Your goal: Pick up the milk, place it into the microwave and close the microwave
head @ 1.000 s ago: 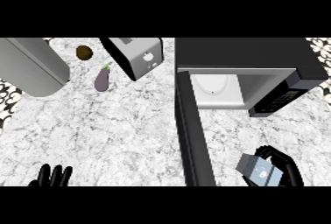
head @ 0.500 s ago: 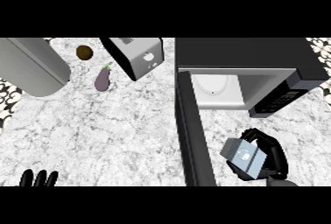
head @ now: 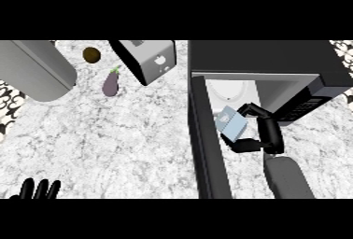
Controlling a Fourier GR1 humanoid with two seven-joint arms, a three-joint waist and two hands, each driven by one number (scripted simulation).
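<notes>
A pale blue milk carton (head: 231,123) hangs just in front of the open mouth of the black microwave (head: 269,60), lifted off the counter. My right hand (head: 262,135) is shut on it, fingers curled round its near and right sides. The microwave's door (head: 207,144) stands swung open toward me, left of the carton. Inside the cavity a white turntable plate (head: 231,89) shows. My left hand (head: 38,189) rests open at the lower left edge, fingers up.
A silver toaster (head: 146,58) stands left of the microwave. A purple eggplant (head: 110,84) and a brown round item (head: 92,54) lie beside it. A large grey cylinder (head: 31,67) fills the top left. The marble counter (head: 124,140) spreads between them.
My right hand has carried the milk carton up from the counter's lower right toward the microwave's opening. My left hand has barely shifted at the lower edge.
</notes>
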